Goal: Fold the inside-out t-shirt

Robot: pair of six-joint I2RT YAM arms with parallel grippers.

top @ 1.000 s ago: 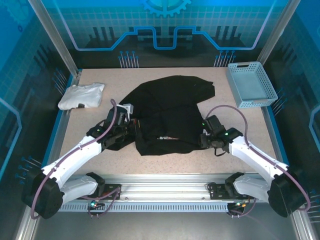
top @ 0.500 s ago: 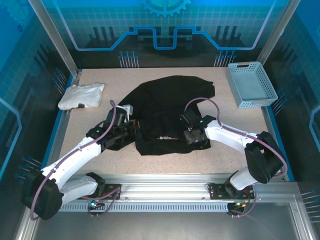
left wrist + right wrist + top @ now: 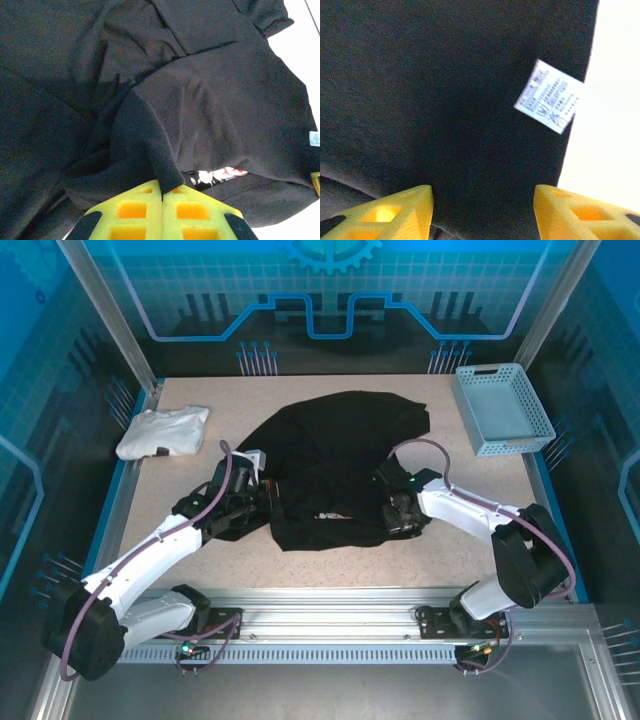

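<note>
Well off to the left of the left gripper (image 3: 262,502) and farther from the arm bases, a white folded garment (image 3: 160,430) lies on the table (image 3: 200,565). The left gripper is clenched: in its wrist view the two yellow fingertips (image 3: 132,210) meet with a raised fold of black cloth pinched between them, so it grips the near-left edge of the t-shirt (image 3: 340,450). The t-shirt is spread in a rumpled heap across the middle of the table, reaching from this gripper over to the right one. Just right of the pinched fold, a thin strip of red-and-white floral print (image 3: 220,175) peeps out under the black hem, and a small pale blue tag (image 3: 314,138) shows at the far right; its writing is too small to read. The right gripper (image 3: 393,516) sits over the near-right part of the t-shirt with its jaws parted about halfway, nothing between them but the black cloth below; whether the fingers (image 3: 395,210) touch the cloth I cannot tell. Ahead of it and to the right, a white care label (image 3: 549,96) carries lines of fine print, blurred past reading. A second ago this gripper was at the t-shirt's right edge with the arm stretched out to the right; it has since swung in over the cloth, while the left gripper has kept its place and its grip. Beyond the right gripper, far right, stands a pale blue basket (image 3: 500,408).
</note>
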